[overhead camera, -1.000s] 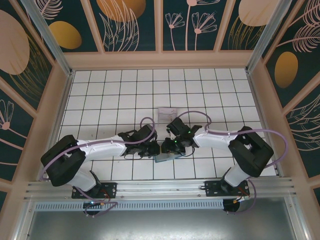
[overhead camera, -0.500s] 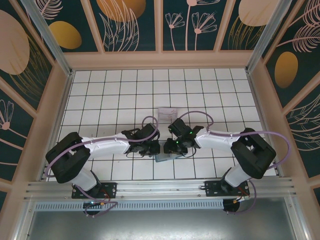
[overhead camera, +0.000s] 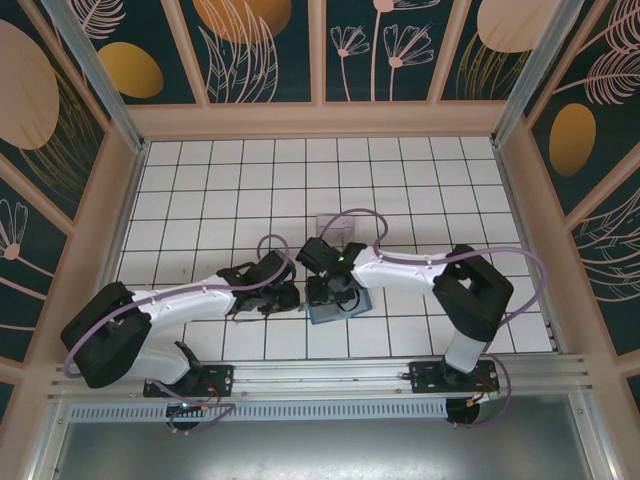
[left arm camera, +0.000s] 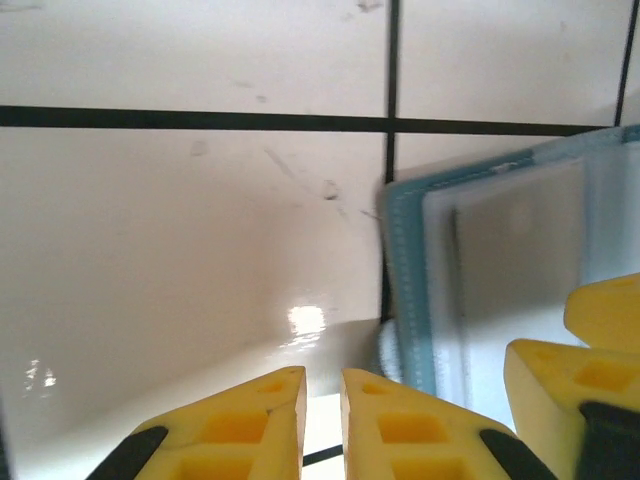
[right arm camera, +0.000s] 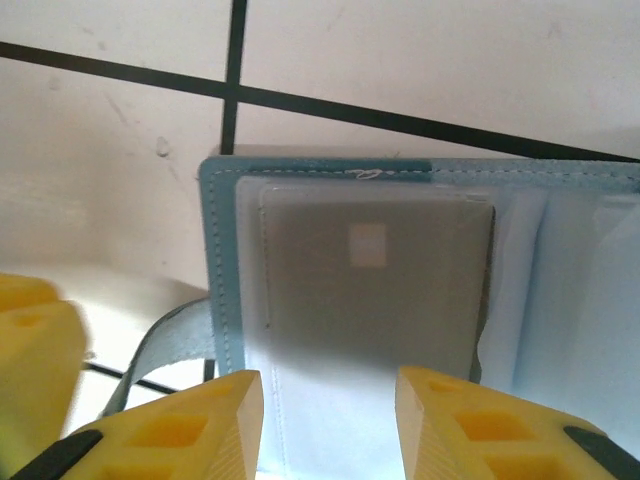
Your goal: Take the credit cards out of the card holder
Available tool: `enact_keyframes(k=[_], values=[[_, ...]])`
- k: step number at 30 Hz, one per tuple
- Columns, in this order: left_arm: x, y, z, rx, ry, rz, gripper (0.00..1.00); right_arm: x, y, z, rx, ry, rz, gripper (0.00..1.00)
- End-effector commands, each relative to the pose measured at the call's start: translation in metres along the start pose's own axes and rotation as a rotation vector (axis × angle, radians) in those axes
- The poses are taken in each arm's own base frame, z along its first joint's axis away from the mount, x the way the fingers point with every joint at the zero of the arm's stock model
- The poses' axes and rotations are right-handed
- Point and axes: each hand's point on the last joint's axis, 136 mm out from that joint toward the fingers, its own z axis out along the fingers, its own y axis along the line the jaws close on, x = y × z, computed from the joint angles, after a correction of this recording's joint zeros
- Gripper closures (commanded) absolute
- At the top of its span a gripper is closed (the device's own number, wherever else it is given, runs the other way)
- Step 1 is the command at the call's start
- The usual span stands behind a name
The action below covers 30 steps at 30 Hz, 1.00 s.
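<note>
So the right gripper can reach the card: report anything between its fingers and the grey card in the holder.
Nothing loose lies between the open right gripper and the grey card, but the card appears to sit under clear pocket film of the card holder. The left gripper is off to the side.

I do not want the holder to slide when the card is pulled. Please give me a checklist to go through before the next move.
1. The holder lies open, inside facing up: ok.
2. The card is visible inside it, not yet pulled out: ok.
3. The right hand is open, but not with one finger at each side of the card's near edge: not ok.
4. The left hand pins the holder down: cannot tell. Its nearly closed fingers sit at the holder's edge, and contact is unclear.
5. More cards in the holder's other half: cannot tell.
</note>
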Motion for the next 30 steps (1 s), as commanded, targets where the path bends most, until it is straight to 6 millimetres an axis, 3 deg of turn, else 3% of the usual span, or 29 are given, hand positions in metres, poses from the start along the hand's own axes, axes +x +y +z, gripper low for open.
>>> enact_keyframes(k=[1,8,14,19,25,30], values=[[-0.003,0.006,-0.007,0.013,-0.027,-0.029,0.81,0.000,-0.011,0.003,0.135,0.000,-0.042,0.58],[-0.003,0.005,-0.011,0.032,-0.033,-0.022,0.81,0.005,-0.018,0.014,0.267,0.019,-0.078,0.58],[-0.004,0.006,-0.012,0.031,-0.039,-0.014,0.81,0.005,-0.011,0.016,0.251,0.025,-0.073,0.72],[-0.007,0.008,-0.018,0.027,-0.058,-0.015,0.81,-0.002,0.011,0.009,0.141,0.006,-0.044,0.84],[-0.013,0.009,-0.027,0.034,-0.087,-0.014,0.81,-0.013,0.044,-0.001,-0.042,-0.012,0.008,0.88],[-0.015,0.000,-0.031,0.061,-0.083,0.004,0.81,-0.023,0.053,-0.009,-0.171,-0.034,0.074,0.89]])
